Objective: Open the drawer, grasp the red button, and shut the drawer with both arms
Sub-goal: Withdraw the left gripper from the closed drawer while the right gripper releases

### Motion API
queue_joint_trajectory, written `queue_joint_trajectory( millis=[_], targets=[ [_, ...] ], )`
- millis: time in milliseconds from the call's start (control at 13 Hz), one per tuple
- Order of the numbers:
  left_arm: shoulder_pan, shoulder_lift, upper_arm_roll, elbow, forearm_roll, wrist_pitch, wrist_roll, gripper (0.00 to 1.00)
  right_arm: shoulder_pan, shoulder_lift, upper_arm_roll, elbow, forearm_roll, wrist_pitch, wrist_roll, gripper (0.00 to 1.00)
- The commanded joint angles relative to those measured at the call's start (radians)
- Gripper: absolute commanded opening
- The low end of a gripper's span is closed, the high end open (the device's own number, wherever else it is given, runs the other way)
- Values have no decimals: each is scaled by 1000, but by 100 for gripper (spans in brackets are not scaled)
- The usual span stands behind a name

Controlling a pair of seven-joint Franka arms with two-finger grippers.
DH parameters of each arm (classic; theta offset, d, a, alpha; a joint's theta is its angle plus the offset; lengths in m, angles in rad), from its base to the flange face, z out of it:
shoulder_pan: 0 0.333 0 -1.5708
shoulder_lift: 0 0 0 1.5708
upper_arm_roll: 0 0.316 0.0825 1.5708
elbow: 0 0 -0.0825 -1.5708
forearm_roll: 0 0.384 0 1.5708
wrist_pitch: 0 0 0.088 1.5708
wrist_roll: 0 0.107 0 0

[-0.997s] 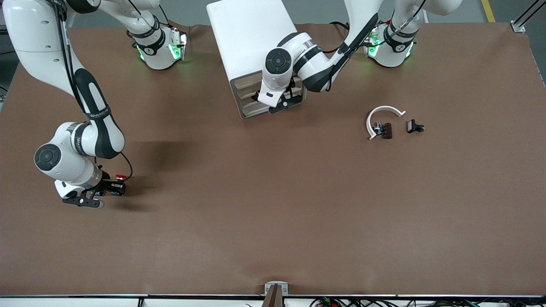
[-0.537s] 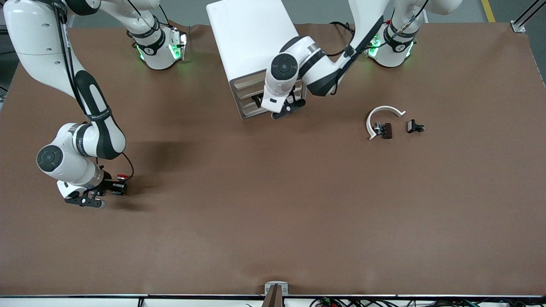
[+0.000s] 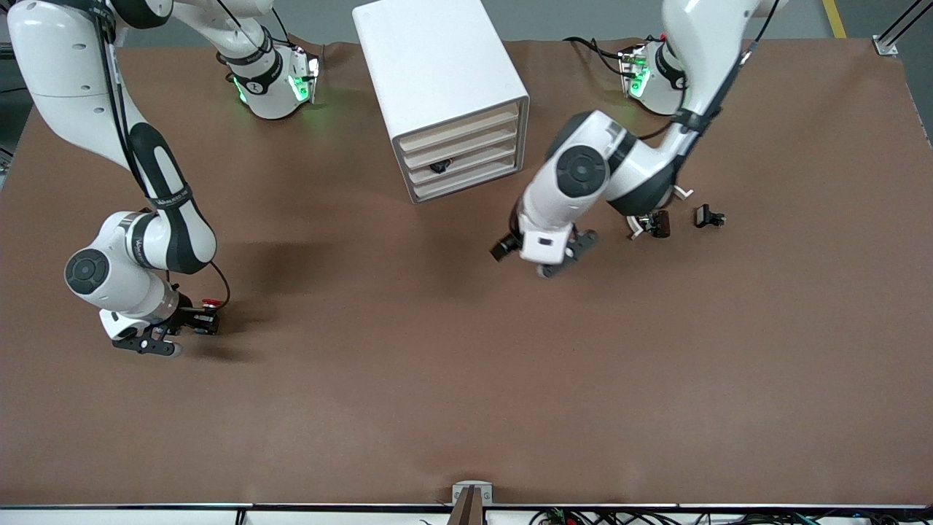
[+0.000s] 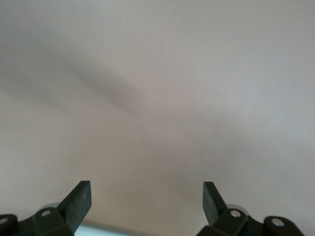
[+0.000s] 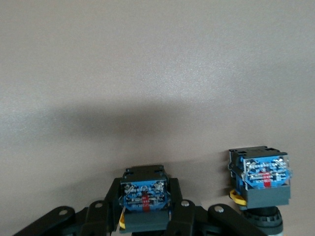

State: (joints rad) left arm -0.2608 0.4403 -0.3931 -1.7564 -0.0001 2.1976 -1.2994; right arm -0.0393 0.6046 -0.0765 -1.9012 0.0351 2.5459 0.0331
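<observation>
The right hand (image 3: 191,326) is low over the counter (image 3: 437,408), toward the right arm's end. Its fingers (image 5: 173,201) are squeezed on the black-and-blue body of the button (image 5: 145,196). A second button (image 5: 261,179) just like it stands on the counter just beside the first. From the front, a red cap (image 3: 210,302) shows right by this hand, but I cannot tell which of the two it sits on. The left hand (image 3: 543,261) hangs over a bare part of the counter. It is between the white cabinet (image 3: 430,65) and a white curved piece (image 3: 635,230) that the arm partly hides. Its fingers (image 4: 78,201) are wide apart with nothing between them. All four drawers in the cabinet look pushed in. The drawer (image 3: 474,160) third from the top has a small dark thing (image 3: 439,167) at its front. A small dark part (image 3: 660,223) lies by the curved piece. A little black part (image 3: 708,216) lies near it, toward the left arm's end.
</observation>
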Motion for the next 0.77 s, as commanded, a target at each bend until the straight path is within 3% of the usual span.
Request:
queue_joint_trajectory(
  millis=[0, 77, 153, 230, 460, 690],
  targets=[
    [81, -67, -10, 2, 75, -42, 49, 100, -21, 12, 17, 19, 16, 7, -13, 0],
    [112, -84, -10, 6, 78, -71, 118, 100, -21, 12, 17, 20, 16, 7, -12, 0],
    [148, -100, -10, 9, 80, -87, 161, 100, -19, 12, 17, 24, 16, 5, -12, 64],
    [184, -119, -9, 11, 81, -102, 172, 100, -21, 12, 17, 24, 17, 5, -12, 100],
    [302, -156, -10, 50, 95, -143, 195, 100, -18, 11, 17, 27, 17, -1, -13, 100],
    [345, -147, -6, 203, 97, -322, 362, 100, -16, 7, 17, 31, 16, -9, -16, 100]
  ],
)
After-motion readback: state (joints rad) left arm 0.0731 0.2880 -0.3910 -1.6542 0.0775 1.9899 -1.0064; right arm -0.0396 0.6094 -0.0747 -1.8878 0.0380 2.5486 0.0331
